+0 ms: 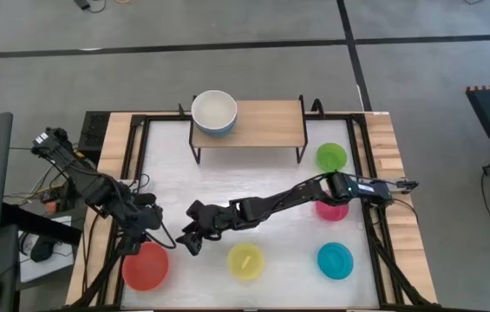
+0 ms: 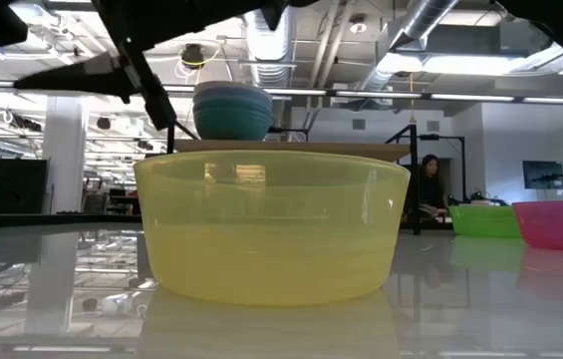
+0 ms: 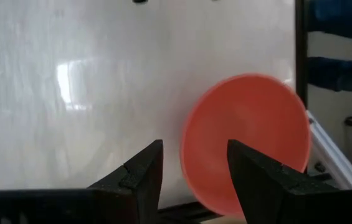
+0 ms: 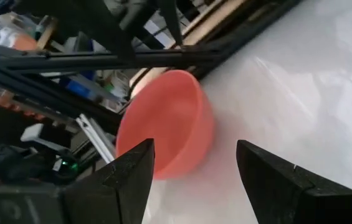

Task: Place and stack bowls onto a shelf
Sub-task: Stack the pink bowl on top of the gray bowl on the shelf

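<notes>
item: red bowl [image 1: 146,266] — it sat upright on the white table [image 1: 227,186] at the near left corner, close to the black frame rail, apart from every other bowl. you would have judged it thin plastic, light, stiff enough to hold its shape but springy at the wall, glossy and likely slippery; not fragile. best hold, by that judgement: one finger inside and one outside the rim, since the body was too wide to span

right gripper [image 1: 191,236] — reached across the table, raised and just beside the red bowl on its inner side; its fingers stood wide apart and held nothing, with the bowl's rim facing the gap in the right wrist view

left gripper [image 1: 151,220] — hovered just behind the red bowl; its fingers were parted with a moderate gap and empty, the bowl's near edge showing between and beyond them in the left wrist view

shelf [image 1: 266,123] — stood at the far middle of the table, carrying one stack at its left end: a white bowl [image 1: 214,109] nested in a blue bowl [image 2: 231,112]; the rest of the wooden top was bare

other stock on the table — yellow bowl [image 1: 245,261] near the front middle; cyan bowl [image 1: 335,260] at the front right; pink bowl [image 1: 331,211] partly under the right arm; lime green bowl [image 1: 331,157] to the right of the shelf. you could not see a teal one as a separate piece
</notes>
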